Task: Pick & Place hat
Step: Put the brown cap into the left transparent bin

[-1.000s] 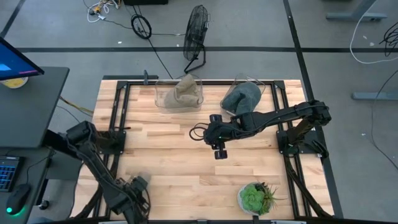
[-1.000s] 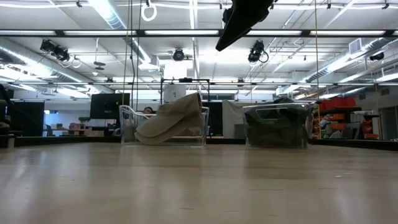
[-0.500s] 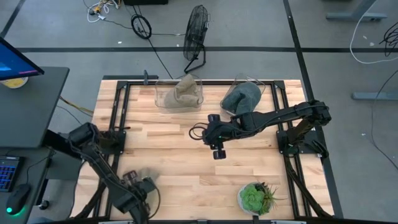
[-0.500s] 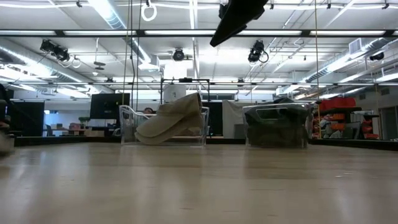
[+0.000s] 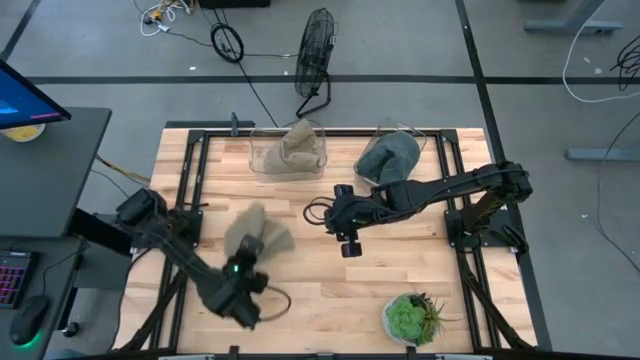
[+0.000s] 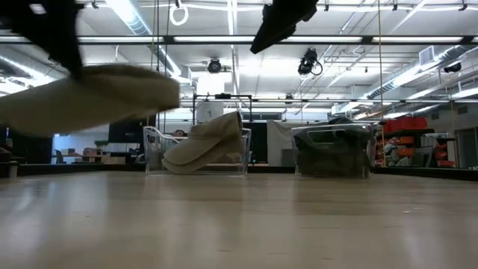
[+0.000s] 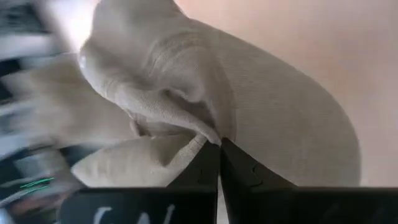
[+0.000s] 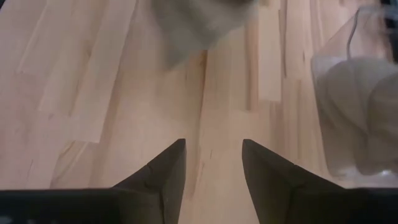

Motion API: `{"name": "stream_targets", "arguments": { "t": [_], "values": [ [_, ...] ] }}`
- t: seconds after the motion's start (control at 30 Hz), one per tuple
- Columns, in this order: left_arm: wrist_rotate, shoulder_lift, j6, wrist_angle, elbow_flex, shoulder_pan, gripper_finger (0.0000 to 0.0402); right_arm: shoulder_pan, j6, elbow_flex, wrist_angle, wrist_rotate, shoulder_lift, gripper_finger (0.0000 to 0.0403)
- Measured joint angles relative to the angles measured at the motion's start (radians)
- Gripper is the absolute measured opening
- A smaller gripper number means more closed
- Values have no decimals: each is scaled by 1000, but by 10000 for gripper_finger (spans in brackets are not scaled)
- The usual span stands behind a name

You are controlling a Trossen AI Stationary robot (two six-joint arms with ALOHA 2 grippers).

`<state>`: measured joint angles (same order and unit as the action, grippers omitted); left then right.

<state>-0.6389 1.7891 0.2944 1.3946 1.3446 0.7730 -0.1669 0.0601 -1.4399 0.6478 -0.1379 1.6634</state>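
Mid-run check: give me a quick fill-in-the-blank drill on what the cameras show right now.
1. The left gripper is shut on a ____ hat.
2. The right gripper hangs over the table with fingers ____.
3. The bin holding a tan hat stands beside a bin holding a ____ hat.

Missing words: tan; open; dark

No readable text anywhere; the monitor [image 5: 25,100] at the table's left shows only a light blue patch on dark blue, no words; the bins [image 5: 288,152] carry no labels; distant room signs in the low view are too small to make out.
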Motion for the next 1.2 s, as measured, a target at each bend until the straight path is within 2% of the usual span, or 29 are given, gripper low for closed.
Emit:
{"name": "stream_targets", "arguments": {
  "t": [0.1,0.2,0.33,0.47,0.53,0.67,0.8,0.87,0.93,1.03,1.13,1.2],
  "values": [
    [-159,-34,-47,158,0,-57,4,-7,-26,0,38,0,0,161],
    [-284,-100,-96,162,-3,-140,4,-14,-35,0,52,0,0,161],
    [-338,-194,-313,119,-3,-287,3,-25,-31,0,48,0,0,161],
    [-343,-261,-488,65,-4,-468,3,-35,-36,0,48,0,0,161],
    [-337,-281,-608,-17,-4,-561,3,-40,-46,0,48,0,0,161],
    [-261,-289,-943,-259,-4,-740,3,-48,-52,0,47,0,0,161],
    [-96,-278,-1314,-576,-4,-900,2,-56,-66,0,45,0,0,161],
    [-31,-274,-1439,-714,-5,-968,2,-58,-79,0,45,-2,0,161],
    [42,-272,-1508,-784,-3,-1031,2,-61,-82,0,52,-2,0,161],
    [184,-264,-1522,-749,-4,-1118,2,-63,-78,0,51,-3,0,161],
    [240,-254,-1535,-708,-47,-1178,2,-63,-75,0,48,-3,0,161],
    [269,-249,-1592,-762,-97,-1205,2,-63,-74,0,48,-3,0,161]
  ]
}}
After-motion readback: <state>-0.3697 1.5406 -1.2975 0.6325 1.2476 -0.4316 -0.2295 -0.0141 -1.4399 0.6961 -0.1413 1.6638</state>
